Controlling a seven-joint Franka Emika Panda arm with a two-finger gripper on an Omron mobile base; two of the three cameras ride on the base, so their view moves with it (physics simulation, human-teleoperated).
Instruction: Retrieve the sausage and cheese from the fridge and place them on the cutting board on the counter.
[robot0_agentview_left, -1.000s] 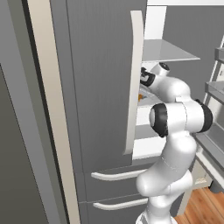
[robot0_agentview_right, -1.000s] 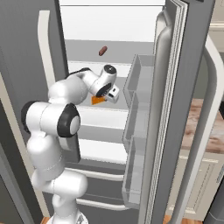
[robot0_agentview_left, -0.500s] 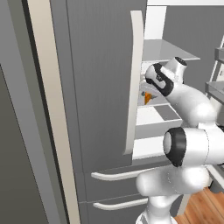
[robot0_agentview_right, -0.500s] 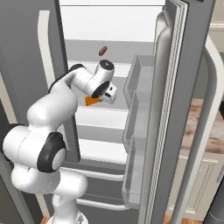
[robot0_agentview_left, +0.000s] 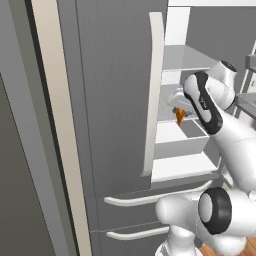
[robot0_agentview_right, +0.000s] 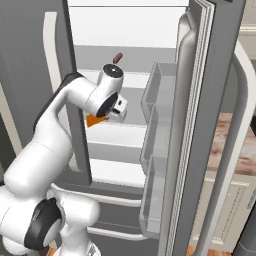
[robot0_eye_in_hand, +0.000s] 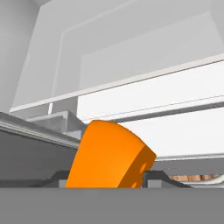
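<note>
- Fridge (robot0_agentview_right: 220, 100) stood with its right door swung out toward the camera in the right base view, its inner bins edge-on beside the open compartment; the left door (robot0_agentview_left: 115, 90) was shut, its long off-white handle (robot0_agentview_left: 152, 95) running down the door's edge next to the opening.
- Shelves (robot0_agentview_right: 122, 135), pale and flat, stepped down inside the compartment, with open room above each; two drawer fronts sat below with curved pulls (robot0_agentview_left: 155, 199).
- Arm (robot0_agentview_right: 55, 145) rose from the base and bent in front of the opening, between the shut door's edge and the open door's bins, its wrist near the middle shelves.
- Gripper (robot0_agentview_right: 102, 119) was closed on the cheese (robot0_eye_in_hand: 109, 155); in the hand view the orange wedge sat between the two finger tips, clear of the shelf edges behind it. From the left base view the cheese (robot0_agentview_left: 180, 115) hung just below the hand, above a shelf front.
- Sausage (robot0_agentview_right: 117, 58), a short reddish-brown rod, lay on an upper shelf toward the back, above the gripper and apart from it.
</note>
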